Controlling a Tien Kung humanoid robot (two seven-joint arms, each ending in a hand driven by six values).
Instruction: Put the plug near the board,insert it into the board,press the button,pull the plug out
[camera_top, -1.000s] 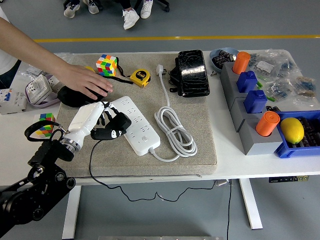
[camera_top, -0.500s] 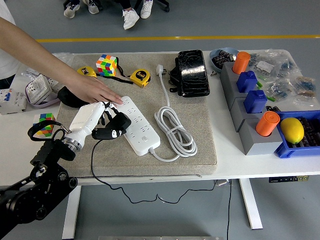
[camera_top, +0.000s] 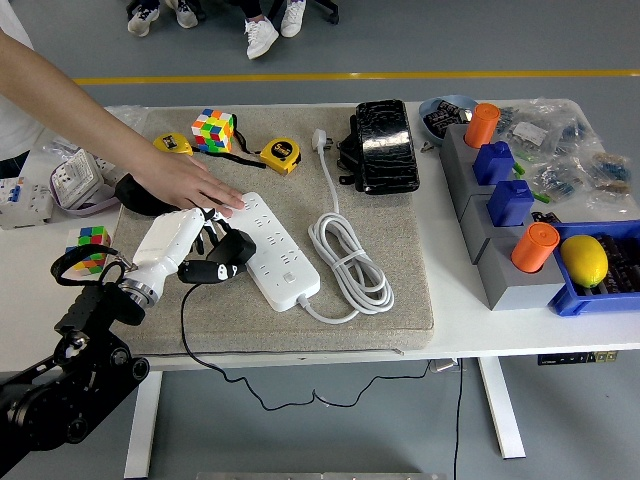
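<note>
A white power strip (camera_top: 283, 252) lies slantwise on the grey mat (camera_top: 400, 250), with its white cable (camera_top: 347, 257) coiled to its right. My left hand (camera_top: 203, 250), white with black fingers, is shut on a black plug (camera_top: 228, 256) just off the strip's left edge; the plug's black cord trails down over the table's front edge. Whether the plug touches the strip I cannot tell. A person's hand (camera_top: 190, 180) reaches in from the upper left and rests its fingertips on the strip's far end.
Behind the strip are a colourful cube (camera_top: 213, 129), a yellow tape measure (camera_top: 281, 155) and a black case (camera_top: 383, 145). A second cube (camera_top: 92, 240) sits left of my hand. Grey holders (camera_top: 500, 270) with orange and blue pieces and a blue bin (camera_top: 590, 290) with a lemon stand at the right.
The person's hand moved right from the black object onto the strip's far end. My left hand with the plug shifted slightly left and toward the front.
</note>
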